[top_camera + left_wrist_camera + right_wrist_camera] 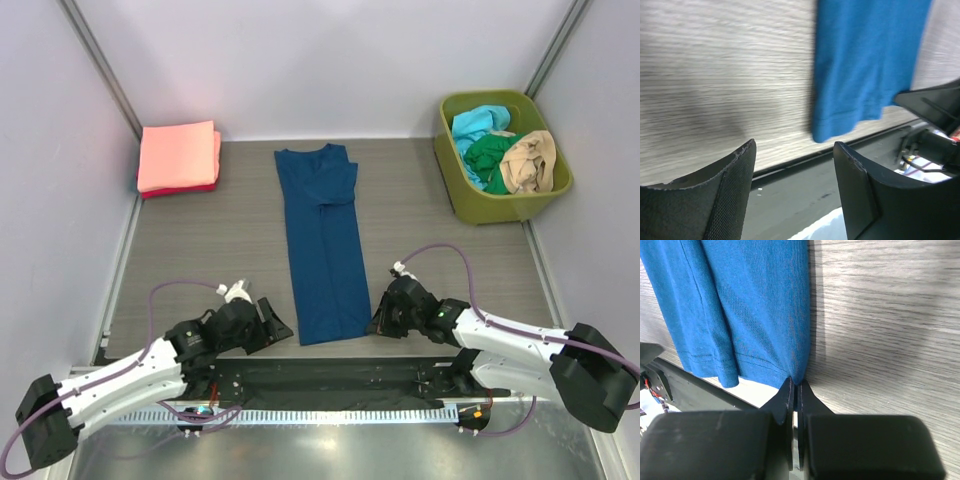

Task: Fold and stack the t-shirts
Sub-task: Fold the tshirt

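Looking down from the top camera, you see the long blue soft-cloth t-shirt (322,250) folded lengthwise into a narrow strip in the middle of the grey wood-grain worktop (200,260). Its collar is at the far end and its hem is near the arms. Your left hand (272,324) sits just left of the hem and your right hand (385,312) just right of it, but from up there you cannot read either set of fingers.

The left wrist view settles one of them. The left hand (792,150) is spread wide with nothing between its fingers. The blue shirt (865,60) lies off to its right, blurred and cut off at the top edge.

The right wrist view shows the right hand (796,384) with its fingers pressed together, tips at the hem's corner of the shirt (740,305). Whether any cloth is pinched there is hidden.

Only the top view shows the rest:
- At the far left, a folded salmon-pink t-shirt (178,155) is stacked on a red t-shirt (175,190).
- At the far right, an olive-green plastic bin (500,208) holds a crumpled cyan tee (478,125), a green tee (488,158) and a tan tee (530,162).
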Robot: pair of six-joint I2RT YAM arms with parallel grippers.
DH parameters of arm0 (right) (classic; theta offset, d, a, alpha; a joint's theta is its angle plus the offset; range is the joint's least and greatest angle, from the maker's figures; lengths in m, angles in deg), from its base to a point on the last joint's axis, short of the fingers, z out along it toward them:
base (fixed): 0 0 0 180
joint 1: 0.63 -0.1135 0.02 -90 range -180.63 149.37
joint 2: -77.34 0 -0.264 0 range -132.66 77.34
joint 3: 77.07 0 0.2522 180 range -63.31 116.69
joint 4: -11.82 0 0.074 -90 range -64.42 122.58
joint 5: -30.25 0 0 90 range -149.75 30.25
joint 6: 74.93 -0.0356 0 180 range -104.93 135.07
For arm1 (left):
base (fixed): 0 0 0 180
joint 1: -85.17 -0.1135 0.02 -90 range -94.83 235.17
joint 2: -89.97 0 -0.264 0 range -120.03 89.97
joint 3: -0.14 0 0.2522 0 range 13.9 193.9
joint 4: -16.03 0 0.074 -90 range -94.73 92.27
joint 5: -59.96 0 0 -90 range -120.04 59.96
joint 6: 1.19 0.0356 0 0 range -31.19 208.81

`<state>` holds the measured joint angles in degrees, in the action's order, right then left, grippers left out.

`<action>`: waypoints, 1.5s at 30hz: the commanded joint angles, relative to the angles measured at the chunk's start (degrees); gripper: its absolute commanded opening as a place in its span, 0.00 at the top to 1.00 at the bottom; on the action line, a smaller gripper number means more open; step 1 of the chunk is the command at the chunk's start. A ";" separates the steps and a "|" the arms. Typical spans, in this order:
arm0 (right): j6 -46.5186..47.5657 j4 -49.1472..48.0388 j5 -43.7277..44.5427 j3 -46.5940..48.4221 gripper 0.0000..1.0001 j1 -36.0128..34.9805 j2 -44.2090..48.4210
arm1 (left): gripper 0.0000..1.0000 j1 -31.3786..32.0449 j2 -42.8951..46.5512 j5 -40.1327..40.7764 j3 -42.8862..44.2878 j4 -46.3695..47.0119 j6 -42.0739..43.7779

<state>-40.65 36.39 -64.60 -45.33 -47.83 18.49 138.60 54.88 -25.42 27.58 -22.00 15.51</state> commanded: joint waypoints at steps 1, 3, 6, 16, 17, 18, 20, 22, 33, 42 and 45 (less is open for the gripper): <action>-0.09 2.55 0.27 0.13 0.99 -0.61 0.31 | 0.35 0.18 -1.38 0.13 -1.37 3.51 -0.18; -0.18 2.38 0.36 0.13 0.99 -0.79 0.31 | 0.35 0.27 -4.89 -0.49 -1.80 7.63 -0.18; -0.52 2.03 0.18 -0.31 0.99 -0.96 0.40 | 0.37 0.97 -10.42 -0.67 -1.81 12.99 0.00; -1.23 1.23 0.18 -1.28 0.99 -1.14 0.93 | 0.58 7.47 -25.62 -0.05 -0.58 24.10 -1.41; -1.23 1.15 -0.34 -1.37 0.99 -1.14 1.02 | 0.72 7.83 -26.25 -0.23 0.03 24.79 -1.24; -1.14 1.14 -0.69 -1.37 0.99 -1.14 1.19 | 0.81 8.00 -26.87 -0.14 0.30 25.32 -1.23; -1.32 1.58 -0.87 -1.45 0.99 -1.58 1.98 | 1.00 8.36 -26.70 -0.23 0.65 25.15 -1.32; -2.10 4.12 -0.35 -1.10 0.99 -2.36 4.17 | 1.00 9.40 -24.86 0.82 2.66 20.43 -2.11; -1.42 22.32 12.83 19.00 0.99 -4.83 8.50 | 1.00 10.74 -12.28 17.86 26.74 -16.94 2.80; 15.71 23.47 12.75 42.38 0.99 9.47 -13.18 | 1.00 -12.51 -22.03 6.20 37.12 -11.07 20.53; 19.93 23.47 11.79 50.65 0.99 12.99 -21.36 | 1.00 -20.09 -31.49 0.05 42.39 -8.52 25.81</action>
<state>-28.96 58.82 -53.75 -1.18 -38.02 2.49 124.96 29.59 -19.06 64.54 -33.41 31.47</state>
